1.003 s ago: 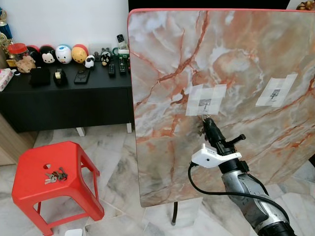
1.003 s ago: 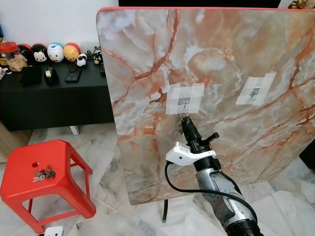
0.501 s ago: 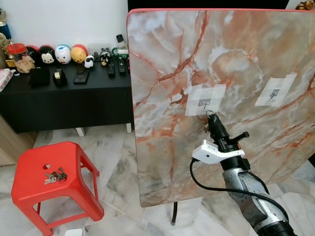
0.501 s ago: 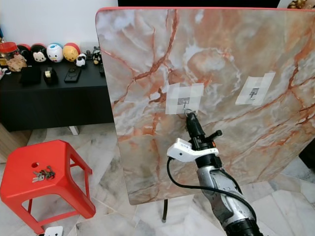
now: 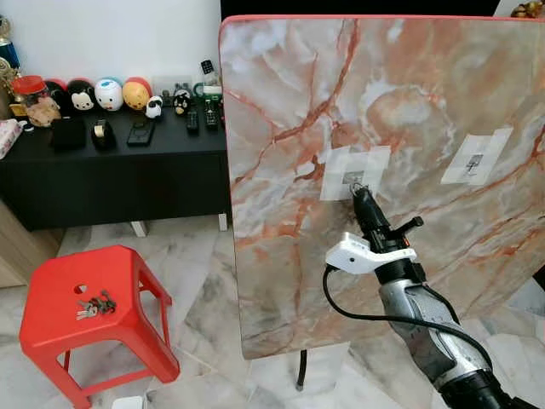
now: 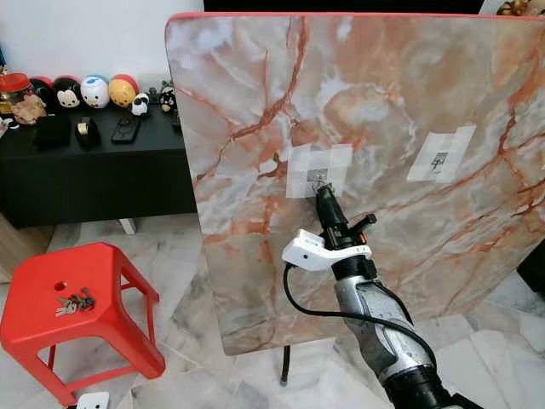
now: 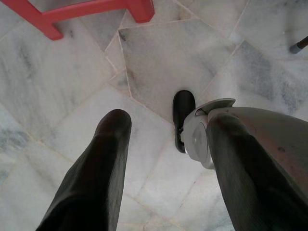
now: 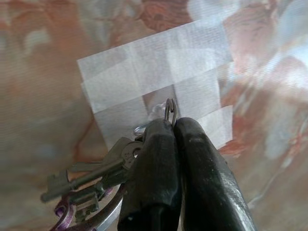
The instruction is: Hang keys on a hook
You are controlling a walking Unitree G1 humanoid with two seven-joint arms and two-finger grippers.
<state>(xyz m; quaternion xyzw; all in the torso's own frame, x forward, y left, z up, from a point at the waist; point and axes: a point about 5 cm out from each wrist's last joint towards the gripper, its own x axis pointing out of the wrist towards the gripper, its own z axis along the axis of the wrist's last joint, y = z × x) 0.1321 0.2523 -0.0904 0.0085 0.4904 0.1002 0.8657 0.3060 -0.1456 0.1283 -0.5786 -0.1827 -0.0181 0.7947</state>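
Note:
A marble-patterned board (image 5: pixel 289 102) stands upright with two small metal hooks taped to it. My right gripper (image 5: pixel 357 193) is shut on the ring (image 8: pixel 169 109) of a bunch of keys (image 8: pixel 91 180), and its tip is pressed up against the left hook (image 5: pixel 352 179) on its white tape patch (image 8: pixel 159 82). The ring sticks out just past the fingertips, right at the hook; whether it is over the hook I cannot tell. The keys hang below the fingers. My left gripper (image 7: pixel 168 120) hangs open above the floor.
A second taped hook (image 5: pixel 475 160) sits further right on the board. A red plastic stool (image 5: pixel 51 311) at the lower left carries another bunch of keys (image 5: pixel 94 303). A black sideboard (image 5: pixel 119 183) with toys stands behind. The floor is marble tile.
My right gripper has risen and shifted slightly left with the keys, from just below the left hook to right at it.

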